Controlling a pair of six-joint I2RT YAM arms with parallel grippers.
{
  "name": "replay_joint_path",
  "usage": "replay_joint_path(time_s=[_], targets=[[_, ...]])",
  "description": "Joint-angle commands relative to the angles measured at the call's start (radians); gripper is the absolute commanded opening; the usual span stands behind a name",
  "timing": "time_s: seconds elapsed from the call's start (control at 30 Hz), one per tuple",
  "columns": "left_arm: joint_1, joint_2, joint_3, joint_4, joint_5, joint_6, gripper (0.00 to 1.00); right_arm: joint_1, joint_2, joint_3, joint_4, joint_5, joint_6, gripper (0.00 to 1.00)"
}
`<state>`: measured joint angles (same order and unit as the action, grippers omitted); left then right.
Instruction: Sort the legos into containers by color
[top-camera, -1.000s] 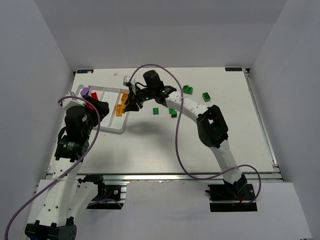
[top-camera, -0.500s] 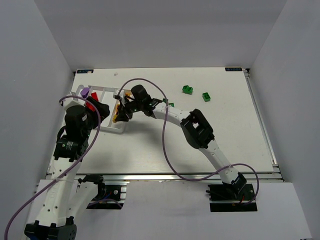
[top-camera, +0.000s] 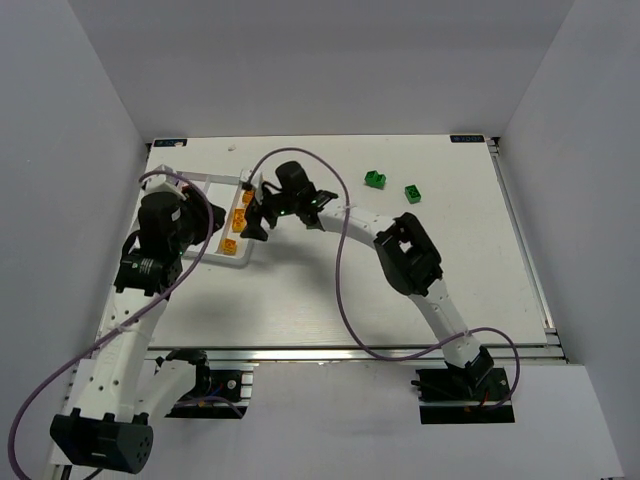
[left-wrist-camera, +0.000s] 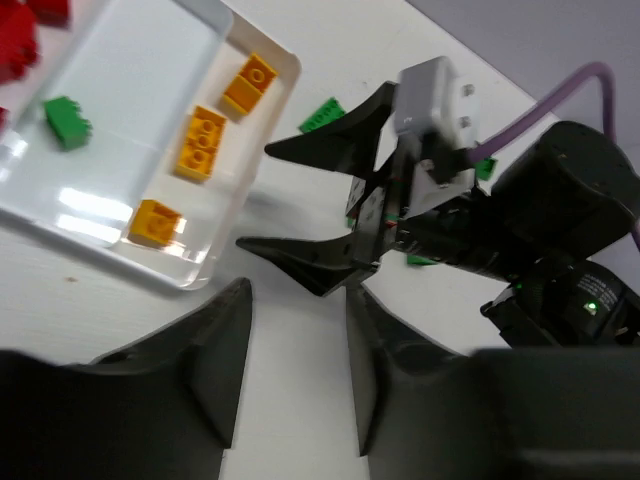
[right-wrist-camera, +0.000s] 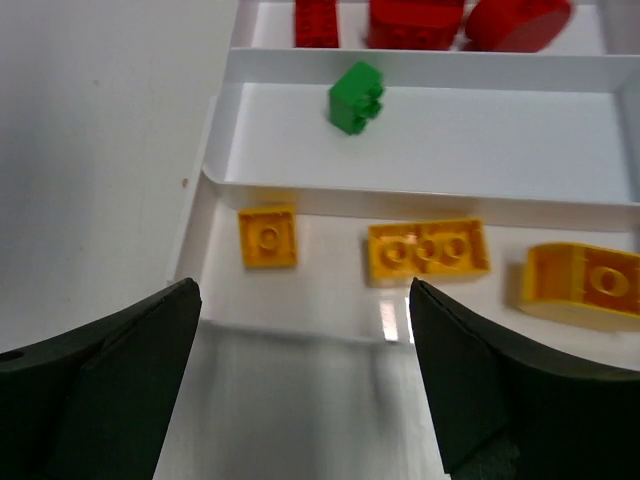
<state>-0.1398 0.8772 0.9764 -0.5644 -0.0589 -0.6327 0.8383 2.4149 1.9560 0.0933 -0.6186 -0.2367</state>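
Hovering: right hand (right-wrist-camera: 300, 300) spread wide, empty, over tray (right-wrist-camera: 214, 160) end.
Left hand (left-wrist-camera: 296, 370): fingers parted, empty, blurred, above worktop (left-wrist-camera: 90, 310) beside tray.
Yellow legos (right-wrist-camera: 427, 250): three in the outermost slot.
Green lego (right-wrist-camera: 357, 97): alone in next slot.
Red legos (right-wrist-camera: 415, 20): third slot, cut off by frame edge.
Loose greens (top-camera: 375, 179): two clear on worktop; others half hidden behind right arm (top-camera: 410, 250).

3 orange-yellow studded plastic bricks (right-wrist-camera: 426, 250) in 1 white plastic tray (right-wrist-camera: 420, 192); 1 green plastic brick (right-wrist-camera: 357, 97) in next compartment; 3 red plastic pieces (right-wrist-camera: 415, 20) beyond, cropped. On white bench (top-camera: 300, 295): 2 loose green bricks (top-camera: 375, 179) in plain view, more part-hidden by right arm (top-camera: 350, 215), no. unclear.
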Motion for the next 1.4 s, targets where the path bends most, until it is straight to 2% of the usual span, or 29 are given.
replay_joint_path(time_s=[0.0,0.07,0.13,0.17,0.2,0.27,0.37,0.5,0.77,0.9,1.03,1.17,1.37], targets=[[-0.003,0.069,0.048,0.054,0.143,0.037,0.49,-0.086,-0.147,0.017,-0.025,0.014,-0.056,0.89],[-0.003,0.117,0.062,0.075,0.229,0.059,0.32,-0.160,-0.174,0.000,-0.059,-0.114,-0.056,0.83],[-0.003,0.196,0.093,0.093,0.287,0.106,0.33,-0.214,-0.212,-0.018,-0.087,-0.244,-0.041,0.72],[-0.004,0.225,0.103,0.101,0.319,0.126,0.36,-0.264,-0.224,-0.043,-0.092,-0.277,-0.039,0.67],[-0.003,0.285,0.117,0.103,0.355,0.136,0.52,-0.287,-0.255,-0.055,-0.134,-0.306,-0.042,0.59],[-0.021,0.347,0.171,0.097,0.360,0.180,0.61,-0.350,-0.289,-0.106,-0.167,-0.346,-0.068,0.55],[-0.082,0.480,0.264,0.090,0.315,0.260,0.72,-0.415,-0.371,-0.178,-0.222,-0.337,-0.119,0.61],[-0.147,0.687,0.421,0.032,0.246,0.350,0.75,-0.472,-0.502,-0.326,-0.260,-0.319,-0.154,0.77],[-0.233,1.006,0.611,0.073,0.151,0.577,0.77,-0.613,-0.684,-0.509,-0.279,-0.351,-0.151,0.77],[-0.238,1.088,0.659,0.168,0.146,0.668,0.76,-0.665,-0.723,-0.560,-0.305,-0.378,-0.190,0.77],[-0.239,1.183,0.732,0.179,0.104,0.703,0.76,-0.683,-0.726,-0.580,-0.328,-0.391,-0.246,0.77],[-0.239,1.270,0.800,0.159,0.036,0.737,0.76,-0.688,-0.723,-0.597,-0.297,-0.402,-0.225,0.77],[-0.239,1.330,0.811,0.236,-0.007,0.786,0.75,-0.693,-0.721,-0.608,-0.274,-0.409,-0.205,0.77]])
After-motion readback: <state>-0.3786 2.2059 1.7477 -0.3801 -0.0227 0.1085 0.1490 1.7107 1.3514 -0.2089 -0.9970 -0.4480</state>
